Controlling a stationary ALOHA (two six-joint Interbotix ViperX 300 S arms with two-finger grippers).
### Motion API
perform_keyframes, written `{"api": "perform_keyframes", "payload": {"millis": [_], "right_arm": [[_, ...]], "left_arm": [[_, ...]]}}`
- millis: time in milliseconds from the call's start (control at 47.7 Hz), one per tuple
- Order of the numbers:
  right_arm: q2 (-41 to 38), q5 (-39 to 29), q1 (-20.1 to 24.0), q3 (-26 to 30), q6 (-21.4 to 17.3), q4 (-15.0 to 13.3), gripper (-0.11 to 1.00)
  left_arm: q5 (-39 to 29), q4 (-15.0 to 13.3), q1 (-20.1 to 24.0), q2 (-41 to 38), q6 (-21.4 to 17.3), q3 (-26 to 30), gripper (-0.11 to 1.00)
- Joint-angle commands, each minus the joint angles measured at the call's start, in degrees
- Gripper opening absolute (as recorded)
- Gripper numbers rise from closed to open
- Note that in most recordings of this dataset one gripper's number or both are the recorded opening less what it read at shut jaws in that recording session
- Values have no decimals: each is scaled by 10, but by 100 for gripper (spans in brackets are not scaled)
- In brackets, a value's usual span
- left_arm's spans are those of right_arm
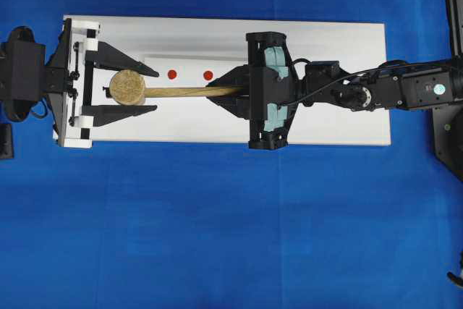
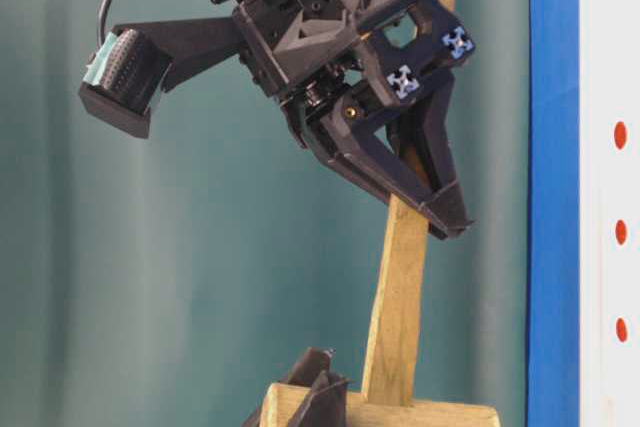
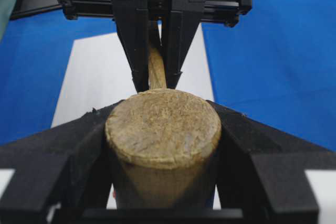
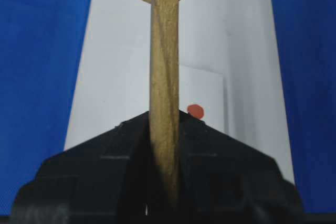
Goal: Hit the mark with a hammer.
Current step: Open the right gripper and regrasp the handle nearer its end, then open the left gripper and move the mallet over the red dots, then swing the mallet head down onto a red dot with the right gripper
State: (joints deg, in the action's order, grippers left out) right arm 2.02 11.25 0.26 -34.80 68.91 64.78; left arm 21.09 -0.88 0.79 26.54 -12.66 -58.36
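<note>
Block (image 1: 340,77), white, 1, is lying on blue cloth (image 1: 217,229). Hammer (image 1: 173,92), 1, is hovering over it w/ long axis along block, head pointing left. L gripper (image 1: 134,90) is clamping head; R gripper (image 1: 228,92) is pinching handle. Red dots visible: 2 overhead; mark (image 1: 208,75) is sitting beside handle.

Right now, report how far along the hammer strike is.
Done: the hammer is off the white block, its head clamped in the left gripper. In hand: the right gripper is shut on the handle, so both grip it, apparently mid-handover. Left: the left gripper must let go, then the hammer must strike the mark, untouched so far.
</note>
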Motion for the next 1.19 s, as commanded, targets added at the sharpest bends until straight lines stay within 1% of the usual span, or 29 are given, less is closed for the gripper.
{"api": "perform_keyframes", "payload": {"millis": [0, 105, 126, 168, 230, 293, 335, 419, 649, 838, 1027, 1173], "right_arm": [[11, 5, -2, 6, 2, 1, 1], [13, 5, -2, 6, 2, 0, 1], [13, 5, -2, 6, 2, 0, 1], [13, 5, -2, 6, 2, 0, 1], [15, 4, -2, 6, 2, 0, 1], [18, 4, -2, 3, 1, 0, 1], [22, 4, -2, -2, 1, 1, 1], [36, 7, -2, -14, 1, 4, 1], [101, 4, -1, -77, 1, 28, 1], [149, 3, 1, -126, 1, 58, 1], [172, -1, 3, -147, 1, 76, 1], [168, -8, 3, -143, 1, 79, 1]], "left_arm": [[4, -1, -7, 11, 13, 17, 45], [7, -2, -7, 11, 29, 17, 45], [7, -2, -7, 11, 33, 17, 47], [7, -2, -7, 11, 42, 16, 62], [6, -2, -7, 13, 53, 16, 79], [4, -2, -6, 16, 60, 14, 90], [4, -2, -6, 18, 64, 11, 93], [1, -2, -4, 33, 73, 1, 92], [-30, -2, -1, 102, 95, -38, 91], [-98, -2, -1, 174, 101, -63, 91], [-159, -2, -1, 236, 101, -77, 91], [-176, -2, -1, 263, 101, -84, 91]]}}
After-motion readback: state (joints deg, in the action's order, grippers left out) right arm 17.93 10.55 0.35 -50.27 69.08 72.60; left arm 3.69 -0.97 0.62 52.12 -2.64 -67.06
